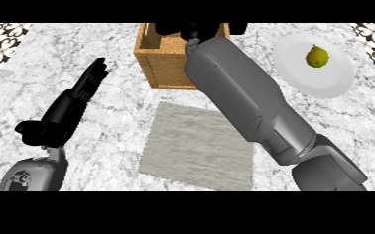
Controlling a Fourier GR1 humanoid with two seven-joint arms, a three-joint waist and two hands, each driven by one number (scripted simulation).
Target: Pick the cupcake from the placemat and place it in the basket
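The cupcake is not on the placemat (198,148), likely hidden beneath the right robot hand (192,29) over the basket (164,69) — grip state I cannot tell. Light, soft, crushable — best held by its wrapper sides. Left robot hand (92,82) rests spread.

The grey-veined white marble desk (73,49) carries one tan woven square basket (164,69), one pale grey rectangular cloth placemat (194,148), one round white plate (333,79) and one yellow-green pear (316,57). Two black hands show: one left hand (89,82), one right hand (192,29).
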